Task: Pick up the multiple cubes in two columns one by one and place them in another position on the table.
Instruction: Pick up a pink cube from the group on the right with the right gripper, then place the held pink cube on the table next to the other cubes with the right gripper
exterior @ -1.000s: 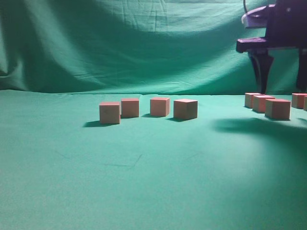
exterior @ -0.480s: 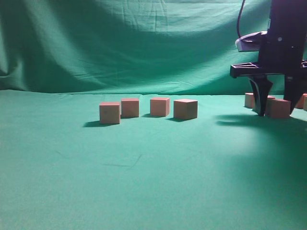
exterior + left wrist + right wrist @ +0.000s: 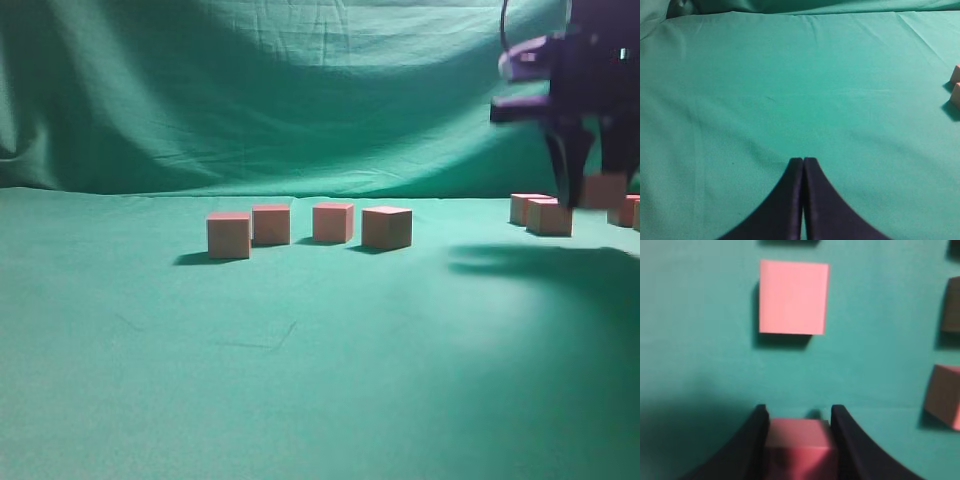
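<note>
Cube (image 3: 799, 440) clamped in right gripper (image 3: 799, 426) — above table (image 3: 300, 350).

I see dim, greenish, soft-focus pictures: the right arm (image 3: 585, 90) smears with motion blur, its shadow darkens the desk (image 3: 300, 380), and the right wrist view blurs throughout.

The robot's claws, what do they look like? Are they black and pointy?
Yes. The right claw has two smooth black fingers that curve and get thinner toward the tips. The left claw has the same black tapered fingers. From the side, the right arm looks black, with a pale rounded part and a thin dark cable above it.
</note>
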`<state>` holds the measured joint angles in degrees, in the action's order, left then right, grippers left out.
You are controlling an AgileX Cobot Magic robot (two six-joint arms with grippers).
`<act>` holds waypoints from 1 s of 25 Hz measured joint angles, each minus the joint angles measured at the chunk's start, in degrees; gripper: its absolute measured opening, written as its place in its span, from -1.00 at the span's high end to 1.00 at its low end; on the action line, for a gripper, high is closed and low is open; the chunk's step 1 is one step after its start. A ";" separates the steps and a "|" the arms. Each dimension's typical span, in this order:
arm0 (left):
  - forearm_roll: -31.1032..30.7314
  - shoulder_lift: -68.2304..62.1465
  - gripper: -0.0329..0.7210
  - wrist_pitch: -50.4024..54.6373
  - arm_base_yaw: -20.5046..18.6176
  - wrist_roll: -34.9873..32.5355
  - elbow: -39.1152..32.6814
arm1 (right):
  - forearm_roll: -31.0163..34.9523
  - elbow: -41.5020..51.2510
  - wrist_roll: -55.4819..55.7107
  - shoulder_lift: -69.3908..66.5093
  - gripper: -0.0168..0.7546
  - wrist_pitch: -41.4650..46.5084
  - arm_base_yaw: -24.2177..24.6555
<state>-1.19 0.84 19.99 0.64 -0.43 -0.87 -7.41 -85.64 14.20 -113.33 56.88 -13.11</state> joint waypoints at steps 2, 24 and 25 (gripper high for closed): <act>0.00 0.00 0.91 0.00 0.00 0.00 0.00 | 0.00 -0.67 -0.14 3.53 0.25 2.62 -1.19; 0.00 0.00 0.91 0.00 0.00 0.00 0.00 | 2.96 1.98 -14.97 7.34 0.25 -3.44 -34.94; 0.00 0.00 0.91 0.00 0.00 0.00 0.00 | 2.94 1.98 -14.97 6.62 0.25 -4.25 -34.94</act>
<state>-1.19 0.84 19.99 0.64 -0.43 -0.87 -4.47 -83.66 -0.77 -106.71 52.62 -48.05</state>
